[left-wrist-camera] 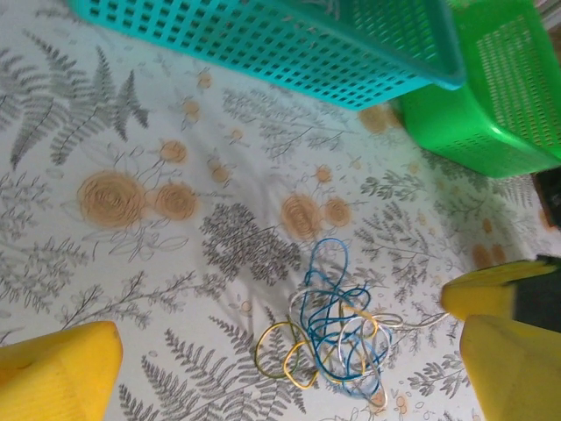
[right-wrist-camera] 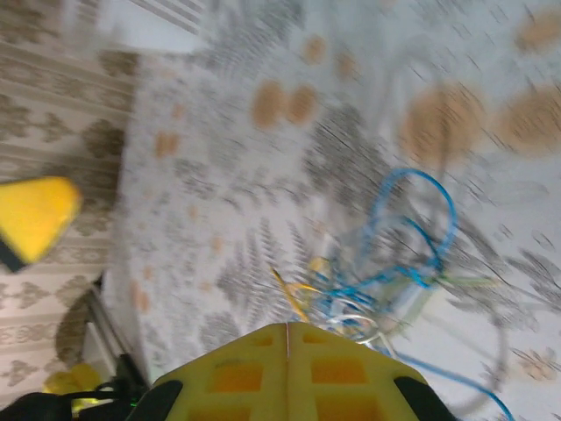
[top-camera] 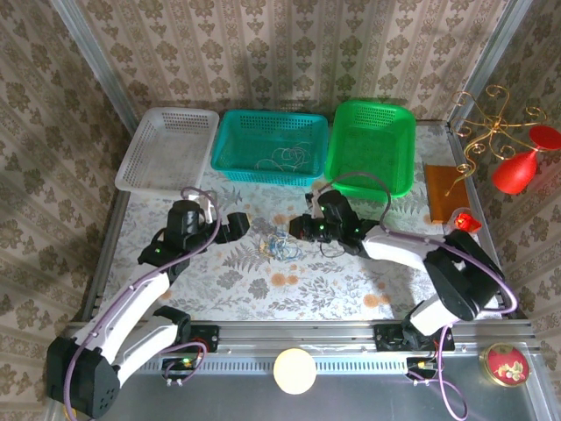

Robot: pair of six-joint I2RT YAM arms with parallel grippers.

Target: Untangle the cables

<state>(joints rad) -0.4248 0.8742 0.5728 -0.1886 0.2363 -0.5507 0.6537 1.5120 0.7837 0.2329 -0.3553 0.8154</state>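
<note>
Between the left end effector and the right end effector, which face each other low over the table, the cables lie in one small knot of blue, white and yellowish wire. Ahead of the left end effector, whose fingers are spread wide, the clump rests on the table in the gap between them, nearer one finger than the other. At the knot's far edge, the right end effector has its fingers pressed together, and its blurred wrist view does not show whether a strand is pinched between them.
</note>
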